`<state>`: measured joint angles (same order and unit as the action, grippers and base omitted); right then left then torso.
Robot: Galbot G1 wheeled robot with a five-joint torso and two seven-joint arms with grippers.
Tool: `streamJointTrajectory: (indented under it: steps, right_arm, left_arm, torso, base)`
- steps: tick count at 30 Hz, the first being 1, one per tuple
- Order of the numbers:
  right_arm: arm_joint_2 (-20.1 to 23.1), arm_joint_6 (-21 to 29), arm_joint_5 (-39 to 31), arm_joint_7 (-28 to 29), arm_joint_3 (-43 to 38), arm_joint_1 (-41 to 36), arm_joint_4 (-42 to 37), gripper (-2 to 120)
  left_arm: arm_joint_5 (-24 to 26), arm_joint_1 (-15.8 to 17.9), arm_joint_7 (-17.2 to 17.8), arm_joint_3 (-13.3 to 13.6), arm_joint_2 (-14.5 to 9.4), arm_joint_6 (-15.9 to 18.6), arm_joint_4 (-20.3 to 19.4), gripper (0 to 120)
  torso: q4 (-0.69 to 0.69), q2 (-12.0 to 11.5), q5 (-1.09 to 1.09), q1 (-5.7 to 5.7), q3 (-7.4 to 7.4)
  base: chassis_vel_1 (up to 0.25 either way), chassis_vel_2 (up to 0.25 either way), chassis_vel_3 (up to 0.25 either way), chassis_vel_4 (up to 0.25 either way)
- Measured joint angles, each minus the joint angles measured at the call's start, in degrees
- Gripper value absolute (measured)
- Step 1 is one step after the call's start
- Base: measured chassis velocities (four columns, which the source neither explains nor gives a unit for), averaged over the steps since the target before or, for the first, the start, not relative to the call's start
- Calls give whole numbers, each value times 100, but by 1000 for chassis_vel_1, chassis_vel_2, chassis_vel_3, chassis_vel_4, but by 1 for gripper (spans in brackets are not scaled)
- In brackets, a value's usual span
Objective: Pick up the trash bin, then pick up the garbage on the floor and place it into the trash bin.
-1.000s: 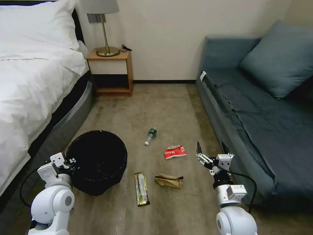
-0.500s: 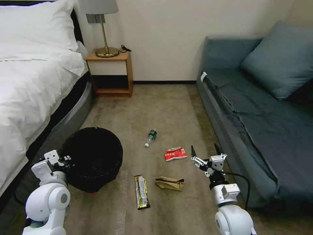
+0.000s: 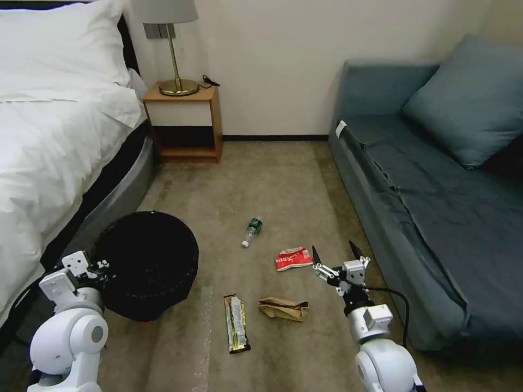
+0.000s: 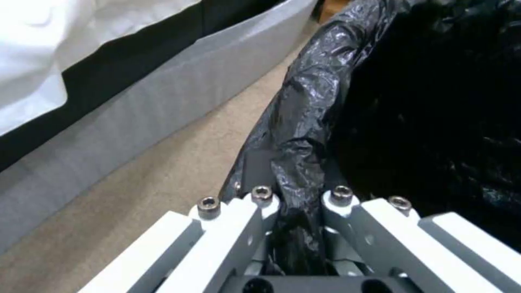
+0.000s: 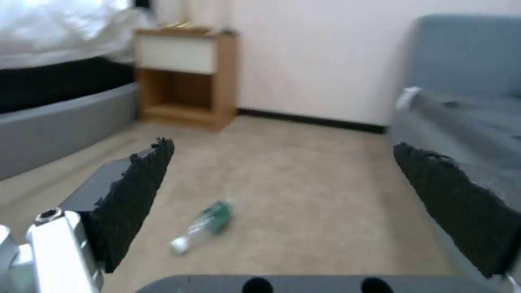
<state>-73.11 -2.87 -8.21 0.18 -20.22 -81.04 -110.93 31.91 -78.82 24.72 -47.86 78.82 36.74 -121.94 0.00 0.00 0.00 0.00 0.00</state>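
The trash bin (image 3: pixel 147 261), round and black with a black liner, is at the left beside the bed. My left gripper (image 3: pixel 102 268) is shut on its near rim; in the left wrist view the fingers (image 4: pixel 255 211) pinch the crinkled liner edge (image 4: pixel 304 122). My right gripper (image 3: pixel 333 255) is open, just right of the red-white snack packet (image 3: pixel 293 258). The garbage lies on the floor: a green-labelled bottle (image 3: pixel 252 230), also ahead of the open right gripper (image 5: pixel 282 145) as the bottle (image 5: pixel 203 226), a brown paper bag (image 3: pixel 283 308) and a long gold-green wrapper (image 3: pixel 237 323).
A white bed (image 3: pixel 49 141) runs along the left and a grey-blue sofa (image 3: pixel 430 196) along the right. A wooden nightstand (image 3: pixel 185 122) with a lamp (image 3: pixel 174 49) stands at the back wall. Carpet lies between them.
The left arm has carried the bin leftward, closer to the bed. The right gripper, still open, has moved left toward the red-white packet.
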Motion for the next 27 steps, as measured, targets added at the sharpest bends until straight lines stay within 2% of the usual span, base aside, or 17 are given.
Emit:
streamJointTrajectory:
  steps: [3, 6, 7, 8, 11, 12, 15, 17, 20, 22, 23, 26, 27]
  right_arm:
    - [473, 183, -295, -76, 262, 200, 106, 100]
    - [1707, 461, -848, -125, 1130, 760, 519, 100]
    - [1707, 461, -848, -125, 1130, 760, 519, 100]
    - [1896, 511, -991, -142, 1343, 931, 627, 100]
    - [2511, 574, -1444, -348, 2417, 1846, 1209, 100]
    - [2511, 574, -1444, -348, 2417, 1846, 1209, 100]
    - [2809, 410, -1524, -718, 3531, 2706, 1865, 100]
    - [2828, 360, -1517, -797, 3738, 2883, 2014, 100]
    - [2847, 127, -1464, -976, 4552, 3530, 2590, 100]
    - [2827, 38, -1439, -1001, 4873, 3819, 2792, 100]
    - [2769, -33, -1387, -1022, 5240, 4090, 3067, 100]
    - [2557, -186, -1255, -1091, 5815, 4484, 3619, 100]
    - [2465, -213, -1234, -1102, 6032, 4635, 3861, 100]
  left_arm:
    - [-2, -6, 0, 11, -2, 0, 4, 4]
    - [-33, -19, 0, 65, 21, 0, 8, 4]
    - [-33, -19, 0, 65, 21, 0, 8, 4]
    - [-41, -21, 0, 72, 27, 0, 10, 4]
    - [-79, -26, 0, 87, 54, 0, 41, 4]
    - [-79, -26, 0, 87, 54, 0, 41, 4]
    - [-121, -56, 1, 72, 88, 0, 62, 4]
    - [-129, -64, 1, 69, 96, -1, 62, 4]
    - [-159, -106, 1, 66, 138, -5, 43, 4]
    - [-169, -121, 2, 59, 152, -5, 27, 4]
    - [-172, -134, -1, 47, 163, -9, 9, 4]
    - [-177, -170, 1, 3, 170, -16, 0, 4]
    - [-180, -188, 2, -21, 170, -23, -7, 3]
  torso:
    - [1, 0, 0, 0, 0]
    - [0, 0, -2, 0, 0]
    - [0, 0, -2, 0, 0]
    - [-1, 0, 0, 0, 0]
    - [0, 0, -1, 0, 0]
    - [0, 0, -1, 0, 0]
    - [1, -1, 2, 0, 1]
    - [0, 0, 0, 0, 0]
    - [1, 0, 2, 0, 1]
    - [-1, 0, 0, 0, 0]
    - [3, 0, -5, 0, 0]
    - [1, -1, 5, 0, 1]
    - [2, 0, -3, 0, 0]
  base:
    - [0, 0, 0, 0]
    - [0, 0, 0, 0]
    - [0, 0, 0, 0]
    - [0, 0, 0, 0]
    - [0, 0, 0, 0]
    - [0, 0, 0, 0]
    - [0, 0, 0, 0]
    - [0, 0, 0, 0]
    - [0, 0, 0, 0]
    - [0, 0, 0, 0]
    - [0, 0, 0, 0]
    - [0, 0, 0, 0]
    - [0, 0, 0, 0]
